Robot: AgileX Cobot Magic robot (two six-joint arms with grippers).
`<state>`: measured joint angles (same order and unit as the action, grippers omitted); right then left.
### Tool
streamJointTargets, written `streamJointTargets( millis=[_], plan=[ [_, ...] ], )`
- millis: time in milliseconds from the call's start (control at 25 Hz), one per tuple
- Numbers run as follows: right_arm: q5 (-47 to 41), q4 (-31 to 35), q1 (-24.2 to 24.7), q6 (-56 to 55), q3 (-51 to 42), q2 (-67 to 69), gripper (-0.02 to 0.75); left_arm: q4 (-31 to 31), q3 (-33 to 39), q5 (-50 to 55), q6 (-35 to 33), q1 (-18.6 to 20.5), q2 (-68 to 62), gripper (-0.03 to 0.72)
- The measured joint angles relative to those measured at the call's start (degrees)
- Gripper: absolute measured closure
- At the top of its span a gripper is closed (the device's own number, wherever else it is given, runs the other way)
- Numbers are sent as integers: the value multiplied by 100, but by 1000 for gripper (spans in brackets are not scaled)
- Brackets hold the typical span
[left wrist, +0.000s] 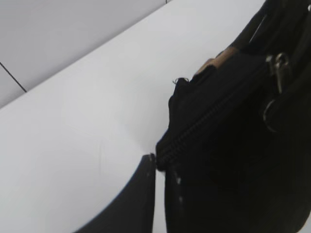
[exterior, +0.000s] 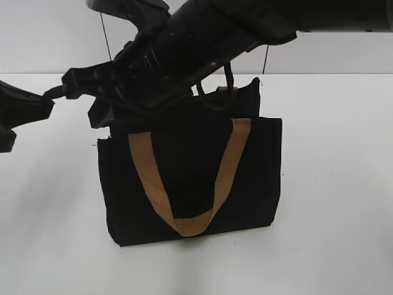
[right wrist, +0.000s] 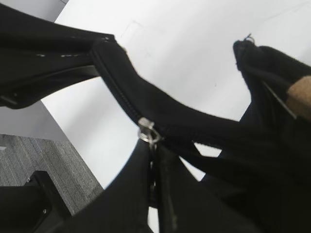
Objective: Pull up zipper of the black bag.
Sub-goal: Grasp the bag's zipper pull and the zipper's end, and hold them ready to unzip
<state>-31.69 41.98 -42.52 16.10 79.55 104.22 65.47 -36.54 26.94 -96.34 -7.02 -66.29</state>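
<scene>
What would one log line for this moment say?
black bag: upright on table | zipper: pull mid-seam | left end effector: shut on bag end | right end effector: at pull, grip unclear

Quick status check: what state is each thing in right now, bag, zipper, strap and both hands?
black bag: upright on the table.
zipper: closed from the left hand to the slider, open beyond.
tan strap: hanging down the front.
left hand: shut on the zipper's end.
right hand: shut at the pull tab.
</scene>
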Motion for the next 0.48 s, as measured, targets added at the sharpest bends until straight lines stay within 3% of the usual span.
streamJointTargets(
  millis=[280,480],
  plan=[
    [-810,-33,444,0,0,-32,738,-1127,0,97,1339,0,-84,676],
    [-1346,-57,906,13,0,-133,738,-1368,0,132,1781,0,-84,677]
  ],
)
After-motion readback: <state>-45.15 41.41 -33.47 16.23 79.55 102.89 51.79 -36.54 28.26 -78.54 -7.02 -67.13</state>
